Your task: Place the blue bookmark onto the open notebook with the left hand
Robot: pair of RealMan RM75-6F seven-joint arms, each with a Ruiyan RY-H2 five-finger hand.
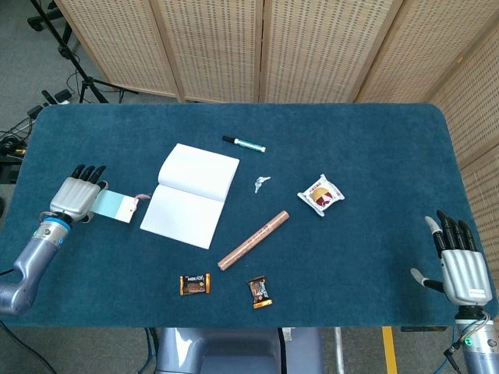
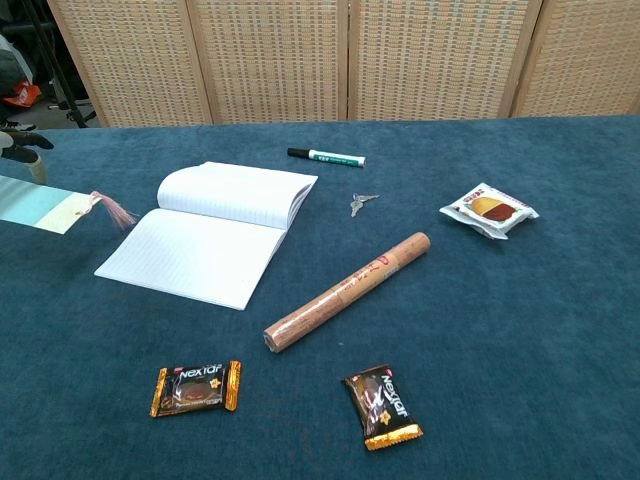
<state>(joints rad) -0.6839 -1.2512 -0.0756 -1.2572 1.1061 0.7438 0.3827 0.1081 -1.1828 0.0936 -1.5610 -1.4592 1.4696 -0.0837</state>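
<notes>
Blue bookmark (image 1: pixel 114 206), held by left robot hand (image 1: pixel 77 199)

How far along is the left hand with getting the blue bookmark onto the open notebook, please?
Done: the left hand grips the pale blue paper bookmark, raised off the table. In hand: its tassel end points toward the open white lined notebook. Left: carrying it over and laying it on the page.

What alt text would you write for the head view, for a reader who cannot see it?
The robot's left hand holds a blue bookmark just left of an open notebook on a blue table. A marker, keys, a brown tube and three snack packets lie around; the right hand rests open at the right edge.
</notes>
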